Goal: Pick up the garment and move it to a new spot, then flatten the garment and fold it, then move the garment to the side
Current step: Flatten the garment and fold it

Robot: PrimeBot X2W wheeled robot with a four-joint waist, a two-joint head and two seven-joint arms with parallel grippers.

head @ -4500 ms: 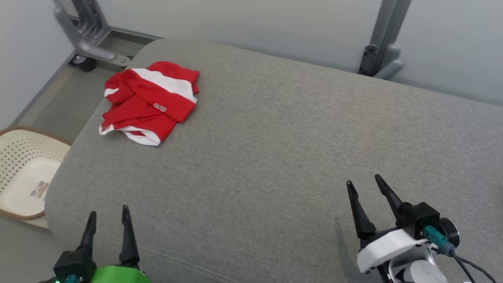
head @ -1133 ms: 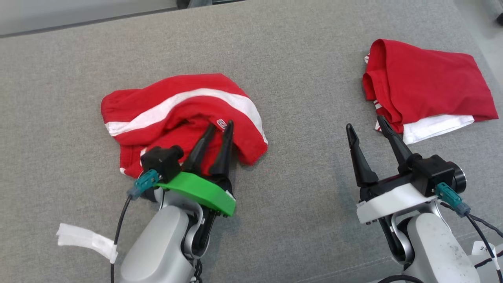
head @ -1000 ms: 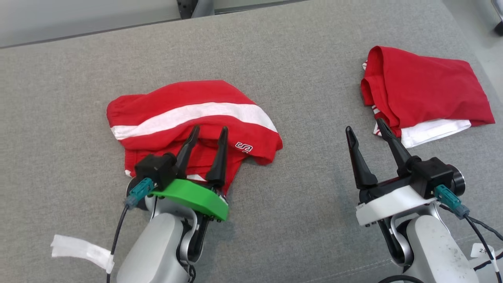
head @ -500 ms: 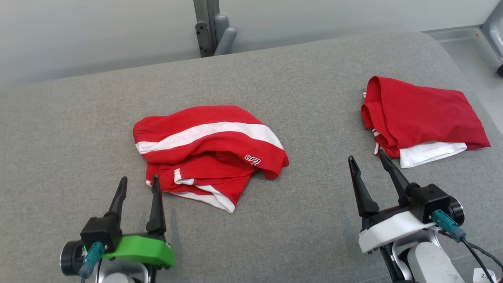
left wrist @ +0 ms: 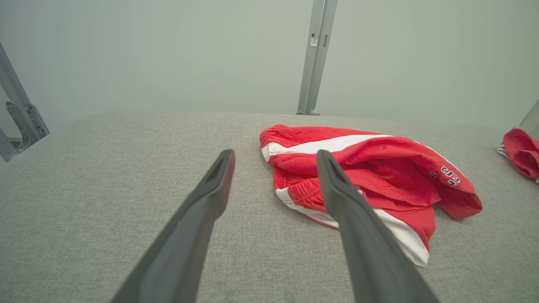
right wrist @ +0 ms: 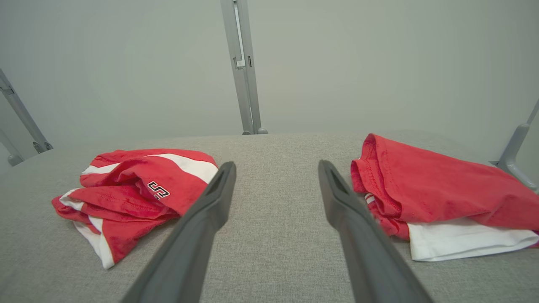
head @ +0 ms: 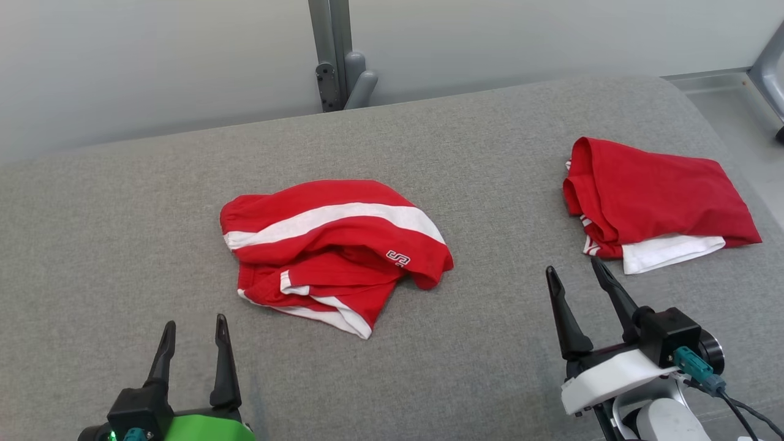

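The garment [head: 337, 245], red shorts with white stripes and a small logo, lies crumpled in a loose heap on the middle of the grey padded surface [head: 490, 153]. My left gripper [head: 195, 322] stands open near the front edge, a short way in front of the heap's left side, touching nothing. My right gripper [head: 572, 266] is open too, hovering between the heap and a second red piece. The left wrist view has the garment [left wrist: 366, 168] just beyond and right of the open left gripper [left wrist: 274, 153]. In the right wrist view the garment [right wrist: 134, 189] lies left of the open right gripper [right wrist: 276, 164].
A folded red and white garment [head: 655, 202] lies at the right end of the surface, close ahead of my right fingers, and appears in the wrist views as the folded garment [right wrist: 442, 189] [left wrist: 520, 151]. A grey metal post [head: 334, 55] rises behind the far edge. Floor [head: 723, 98] shows past the right end.
My left gripper opened, let go of the garment and drew back toward me. The garment stays crumpled mid-surface, having earlier lain at the far left corner. The head camera has shifted.
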